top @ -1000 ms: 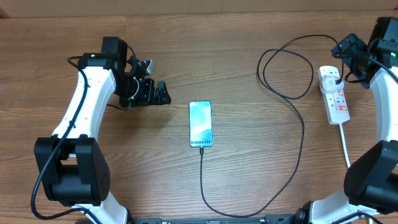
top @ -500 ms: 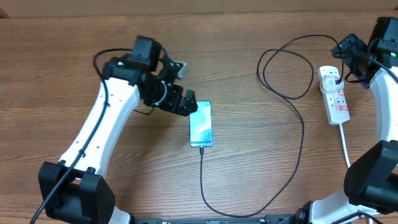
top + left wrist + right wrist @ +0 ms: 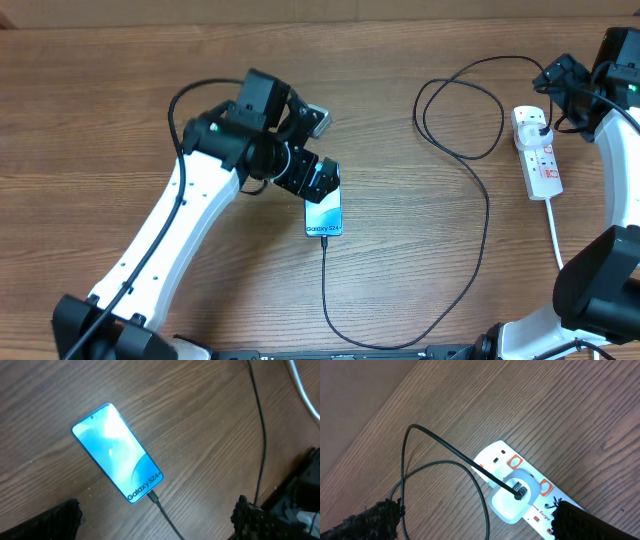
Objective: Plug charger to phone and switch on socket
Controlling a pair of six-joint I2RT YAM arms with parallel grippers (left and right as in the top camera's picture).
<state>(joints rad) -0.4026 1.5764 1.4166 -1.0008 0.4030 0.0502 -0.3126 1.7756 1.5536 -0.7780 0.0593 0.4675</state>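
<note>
The phone (image 3: 324, 213) lies mid-table, blue screen up, "Galaxy" end toward the front. The charger's black connector (image 3: 323, 239) sits in that end, and the thin black cable (image 3: 487, 215) loops right and back to the white socket (image 3: 541, 160). My left gripper (image 3: 318, 179) is open and empty, hovering over the phone's far end. In the left wrist view the phone (image 3: 117, 453) and connector (image 3: 152, 496) lie between the spread fingers (image 3: 62, 519). My right gripper (image 3: 553, 78) is open and empty above the socket (image 3: 507, 462), where the cable enters a white adapter (image 3: 516, 495).
The socket's white cord (image 3: 554, 232) runs toward the front right edge. The black cable makes a loop (image 3: 460, 110) at the back, right of centre. The wooden table (image 3: 120, 60) surrounds everything.
My left arm has swung right from the table's left side and now hovers over the phone's far end. The right arm, phone and cable have not moved.
</note>
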